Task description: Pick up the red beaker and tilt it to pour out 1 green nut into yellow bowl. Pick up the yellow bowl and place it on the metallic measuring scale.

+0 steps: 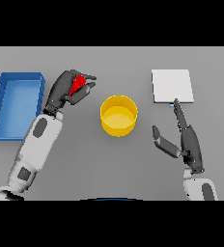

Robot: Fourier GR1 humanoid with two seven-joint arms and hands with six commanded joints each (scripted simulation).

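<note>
We see the left hand [65, 89] clenched round the red beaker [77, 85], left of the yellow bowl [119, 116], fingers hiding most of it. Right of the bowl, the right hand [184, 137] lies released, a fingertip reaching the metallic scale [172, 86]; we can't make out any nut.

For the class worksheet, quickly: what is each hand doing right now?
Left hand: closed, fingers curled round the red beaker.
Right hand: open, fingers straight, holding nothing.

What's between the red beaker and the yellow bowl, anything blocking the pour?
Nothing visible. The left hand has its fingers curled round the red beaker, and only bare table lies between it and the yellow bowl.
</note>
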